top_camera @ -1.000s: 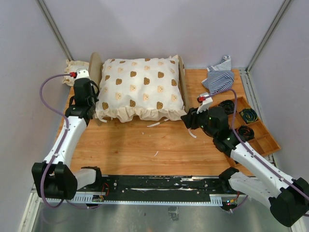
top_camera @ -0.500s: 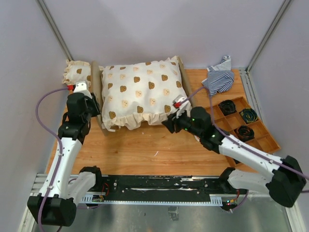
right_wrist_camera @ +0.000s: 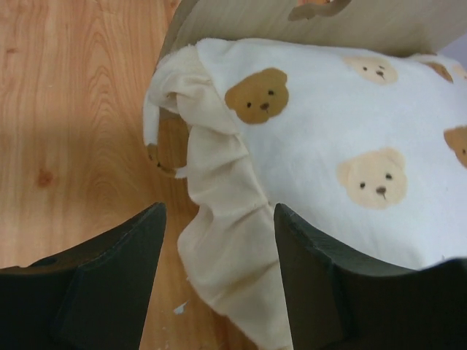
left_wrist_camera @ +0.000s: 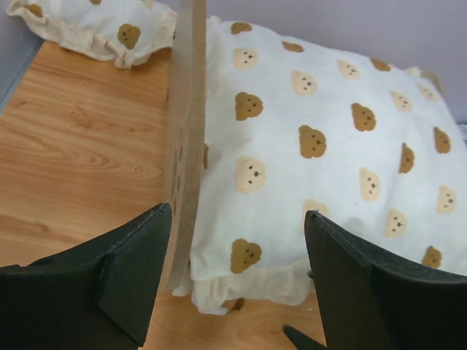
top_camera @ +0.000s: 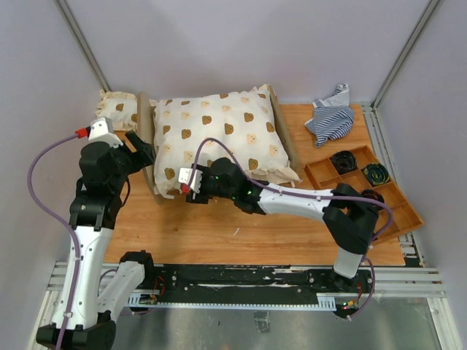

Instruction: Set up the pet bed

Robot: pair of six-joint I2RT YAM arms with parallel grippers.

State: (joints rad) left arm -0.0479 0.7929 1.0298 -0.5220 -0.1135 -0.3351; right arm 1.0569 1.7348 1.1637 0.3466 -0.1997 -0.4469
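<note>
The left end effector (left_wrist_camera: 237,244) is being held with its fingers wide apart and nothing clamped. The rounded wooden end board of the pet bed (left_wrist_camera: 186,131) and the near-left corner of the large bear-print cushion (left_wrist_camera: 321,146) are being straddled by them. Whether the left finger is touching the board cannot be told. The right end effector (right_wrist_camera: 219,251) is likewise being held spread, with the cushion's frilled corner lying between its fingers, ungripped.

The pet bed is sitting at the far left-centre of the tabletop (top_camera: 175,233). Its frame and base are being almost wholly hidden by the cushion, so only the two end boards are being shown. A small matching cushion (top_camera: 117,111) is lying beyond the left board and is being cut off in the left wrist view. A striped cloth (top_camera: 330,117) and a compartmented tray (top_camera: 398,208) are lying at the right, the tray being partly covered by the right arm.
</note>
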